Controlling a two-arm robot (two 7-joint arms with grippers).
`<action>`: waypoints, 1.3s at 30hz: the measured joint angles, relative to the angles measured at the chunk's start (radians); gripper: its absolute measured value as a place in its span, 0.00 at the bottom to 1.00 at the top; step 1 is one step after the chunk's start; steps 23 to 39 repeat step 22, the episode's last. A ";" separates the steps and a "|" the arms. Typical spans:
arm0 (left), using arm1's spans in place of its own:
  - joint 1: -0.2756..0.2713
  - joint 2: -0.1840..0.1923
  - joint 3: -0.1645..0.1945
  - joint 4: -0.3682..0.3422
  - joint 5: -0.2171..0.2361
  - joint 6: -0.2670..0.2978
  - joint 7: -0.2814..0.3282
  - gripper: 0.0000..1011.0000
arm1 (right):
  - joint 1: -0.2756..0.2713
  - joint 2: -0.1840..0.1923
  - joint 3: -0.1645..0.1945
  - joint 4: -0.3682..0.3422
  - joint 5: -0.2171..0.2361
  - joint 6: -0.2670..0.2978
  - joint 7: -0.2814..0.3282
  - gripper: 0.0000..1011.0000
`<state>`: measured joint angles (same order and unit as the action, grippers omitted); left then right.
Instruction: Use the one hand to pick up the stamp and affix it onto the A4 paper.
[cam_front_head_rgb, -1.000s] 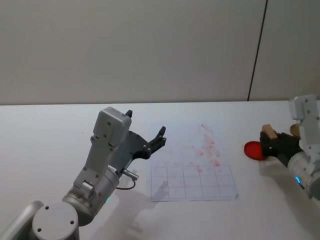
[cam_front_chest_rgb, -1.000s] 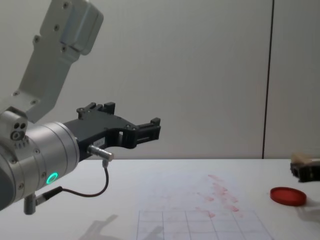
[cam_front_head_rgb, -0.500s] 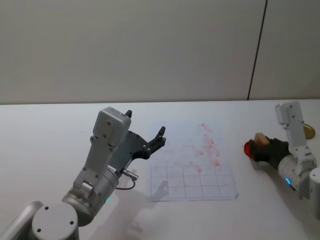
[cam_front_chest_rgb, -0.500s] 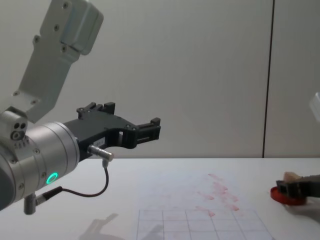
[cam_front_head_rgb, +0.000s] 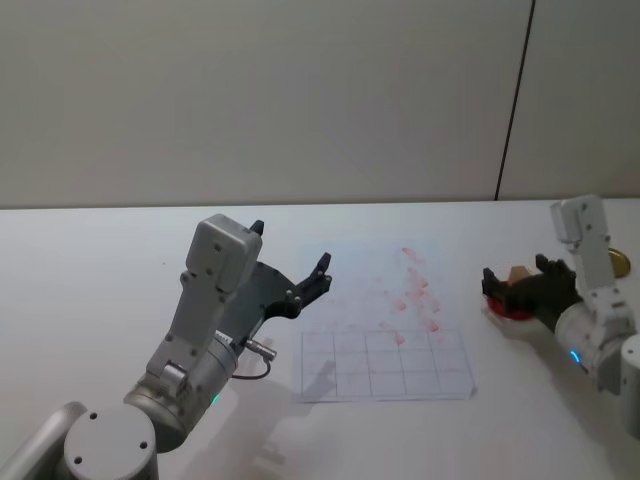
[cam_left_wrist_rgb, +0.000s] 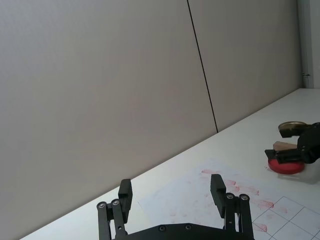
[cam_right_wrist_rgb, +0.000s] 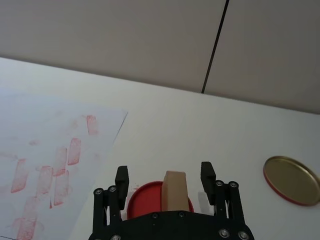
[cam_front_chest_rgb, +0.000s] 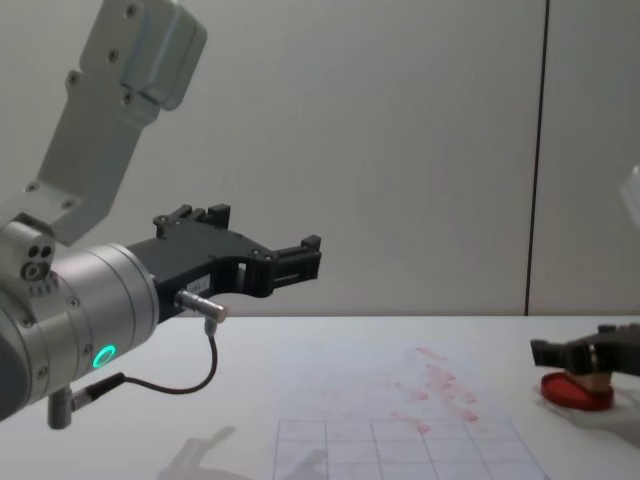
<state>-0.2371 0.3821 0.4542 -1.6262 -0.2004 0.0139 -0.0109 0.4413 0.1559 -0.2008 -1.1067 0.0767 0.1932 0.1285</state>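
Note:
The stamp (cam_right_wrist_rgb: 175, 191), a small tan wooden block, stands upright on the round red ink pad (cam_right_wrist_rgb: 145, 200). My right gripper (cam_right_wrist_rgb: 164, 171) is open around it, with a gap between each finger and the block. In the head view the stamp (cam_front_head_rgb: 518, 272) and right gripper (cam_front_head_rgb: 512, 284) sit just right of the A4 paper (cam_front_head_rgb: 370, 330), a white sheet with red smudges and a printed grid. My left gripper (cam_front_head_rgb: 290, 247) hovers open above the paper's left side, holding nothing.
A gold round lid (cam_right_wrist_rgb: 292, 180) lies on the white table (cam_front_head_rgb: 90, 280) beyond the red pad, near the right edge. The left arm's big silver wrist (cam_front_chest_rgb: 70, 320) looms over the near left of the table.
The right gripper carried the stamp down and leftward onto the red pad, then opened its fingers. The left arm has stayed still.

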 joint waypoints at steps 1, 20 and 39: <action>0.000 0.000 0.000 0.000 0.000 0.000 0.000 0.98 | -0.008 0.003 0.001 -0.018 0.001 -0.007 -0.001 0.88; 0.000 0.000 0.000 0.000 0.000 0.000 0.000 0.98 | -0.161 0.067 0.038 -0.326 0.046 -0.093 -0.031 0.99; 0.000 0.000 0.000 0.000 0.000 0.000 0.000 0.98 | -0.175 0.073 0.042 -0.351 0.051 -0.098 -0.034 0.99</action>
